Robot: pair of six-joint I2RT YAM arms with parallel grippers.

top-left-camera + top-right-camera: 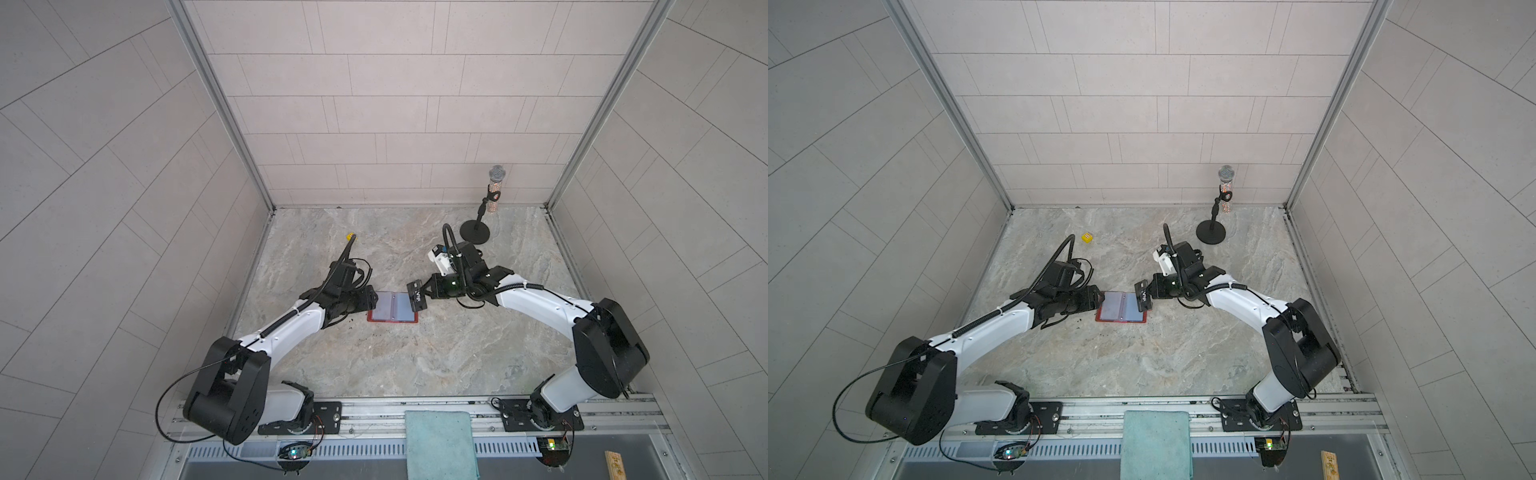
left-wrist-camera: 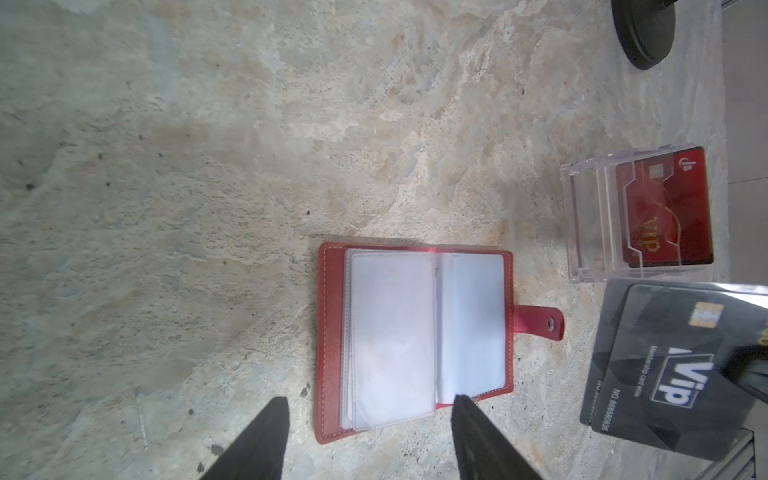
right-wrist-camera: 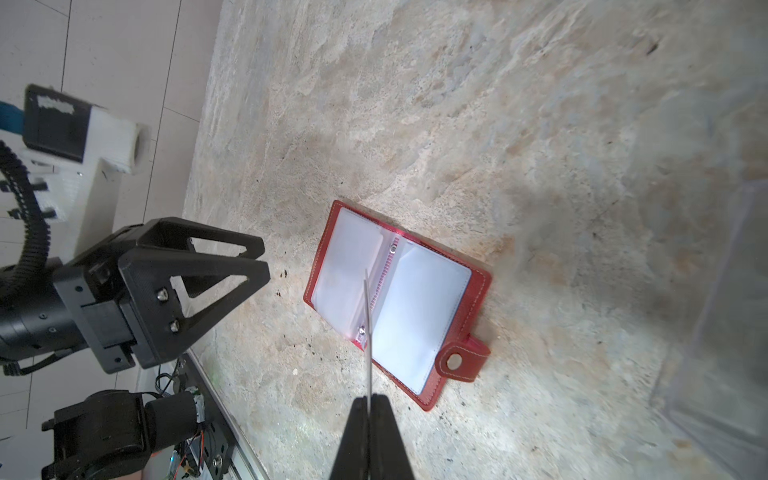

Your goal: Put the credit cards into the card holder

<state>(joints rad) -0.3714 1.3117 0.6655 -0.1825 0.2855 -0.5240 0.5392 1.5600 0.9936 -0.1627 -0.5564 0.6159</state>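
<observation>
The red card holder (image 1: 392,312) (image 1: 1121,310) lies open on the marble table, clear sleeves up (image 2: 415,336), snap tab out to one side (image 3: 461,361). My right gripper (image 1: 424,291) (image 3: 369,399) is shut on a black credit card (image 1: 417,296) (image 2: 673,370) lettered "VIP". It holds the card edge-on (image 3: 367,332) above the holder's right edge. My left gripper (image 1: 371,302) (image 2: 370,401) stands open at the holder's left edge. One fingertip (image 2: 463,405) lies over the red cover near the spine and the other is off to the side.
A clear acrylic stand (image 2: 640,212) with a red VIP card in it is beyond the holder, under my right arm. A microphone on a round-based stand (image 1: 494,187) is at the back right, a yellow die (image 1: 1087,237) at the back left, and a teal cloth (image 1: 440,444) on the front rail.
</observation>
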